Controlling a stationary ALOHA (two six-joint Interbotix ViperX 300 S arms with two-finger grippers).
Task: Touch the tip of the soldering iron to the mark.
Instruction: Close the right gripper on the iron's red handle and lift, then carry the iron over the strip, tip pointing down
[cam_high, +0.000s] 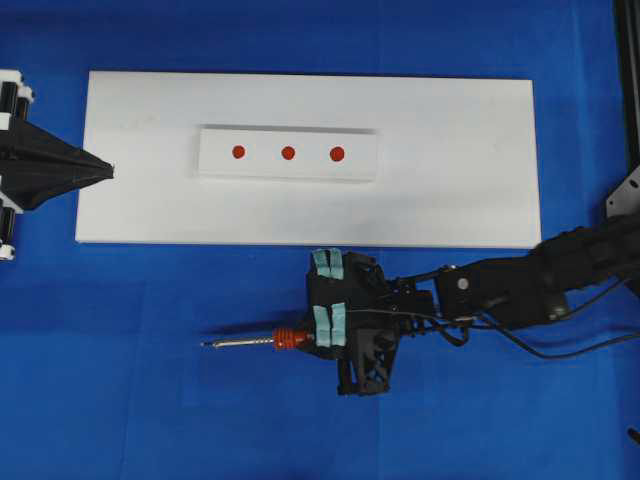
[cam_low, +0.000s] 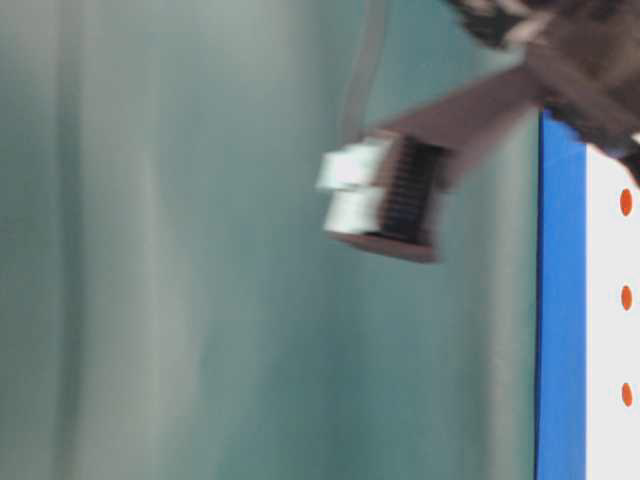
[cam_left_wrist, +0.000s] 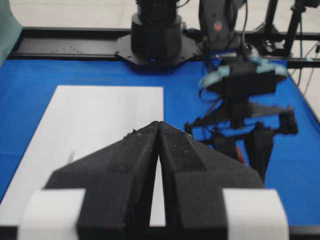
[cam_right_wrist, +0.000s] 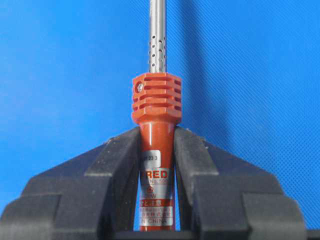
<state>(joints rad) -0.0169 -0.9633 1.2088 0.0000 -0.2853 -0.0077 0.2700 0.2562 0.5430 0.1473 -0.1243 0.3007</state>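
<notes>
1. Three red marks in a row on the small white strip (cam_high: 288, 153), itself on the large white board (cam_high: 308, 158); nearest mark (cam_high: 337, 153) taken as the likely target (task names none). Overhead: right gripper (cam_high: 330, 300) clamped on the handle of the soldering iron (cam_high: 262, 342), which lies over the blue cloth just off the board's near edge. Long axis parallel to that edge, tip (cam_high: 205, 344) pointing toward the left side of the view, away from the wrist. Marks lie up and across the board edge from the tip, so the axis sits square to the line toward them; judged to need a swing of the tip toward the strip. Left gripper (cam_high: 108, 170) at the far end of the board, well apart from the iron; right arm clearly nearer.
2. Table-level: heavily blurred; red dots visible at the right margin, iron not made out.
3. Left wrist: left pads (cam_left_wrist: 180, 160) pressed together, nothing between them; board ahead.
4. Right wrist: jaws pinching the red-orange handle just below its ribbed collar (cam_right_wrist: 156, 97), perforated shaft (cam_right_wrist: 158, 35) running straight ahead (tip out of frame).
</notes>
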